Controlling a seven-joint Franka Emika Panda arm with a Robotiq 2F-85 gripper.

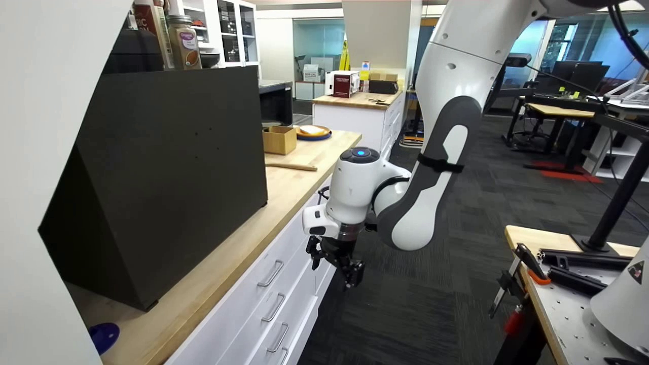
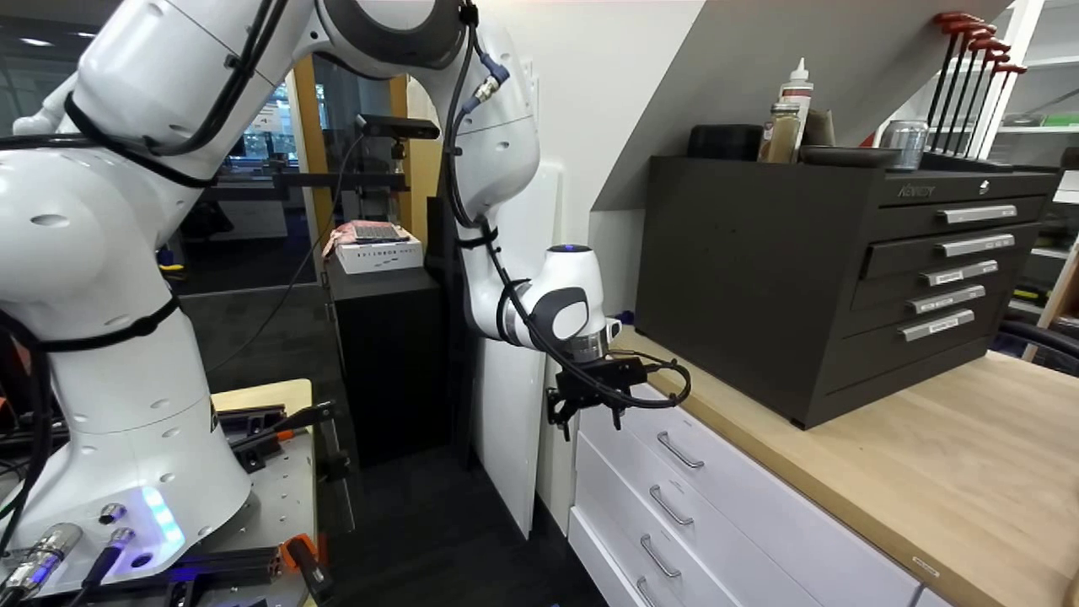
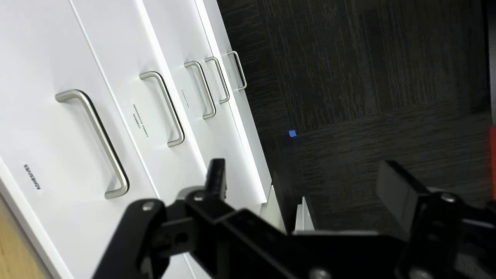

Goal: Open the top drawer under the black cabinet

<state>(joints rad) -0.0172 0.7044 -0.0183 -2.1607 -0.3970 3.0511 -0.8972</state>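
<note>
The top drawer is a shallow white front just under the counter edge, closed in both exterior views (image 1: 243, 301) (image 2: 742, 493). In the wrist view the top drawer (image 3: 54, 131) is at the left, with a silver bar handle (image 3: 101, 143) and an "ADHESIVES" label. Its inside is hidden. The black cabinet (image 1: 177, 167) stands on the counter above it, also in an exterior view (image 2: 733, 261). My gripper (image 1: 332, 276) is open and empty, pointing down, in front of the drawers and apart from the handle. It also shows in an exterior view (image 2: 592, 428) and the wrist view (image 3: 304, 170).
Lower drawers with like bar handles (image 3: 164, 108) lie below the top one. The wooden counter (image 2: 969, 472) overhangs near the arm. A white panel (image 2: 514, 354) stands behind the gripper. The robot's base table (image 1: 557, 304) with clamps stands across the dark floor.
</note>
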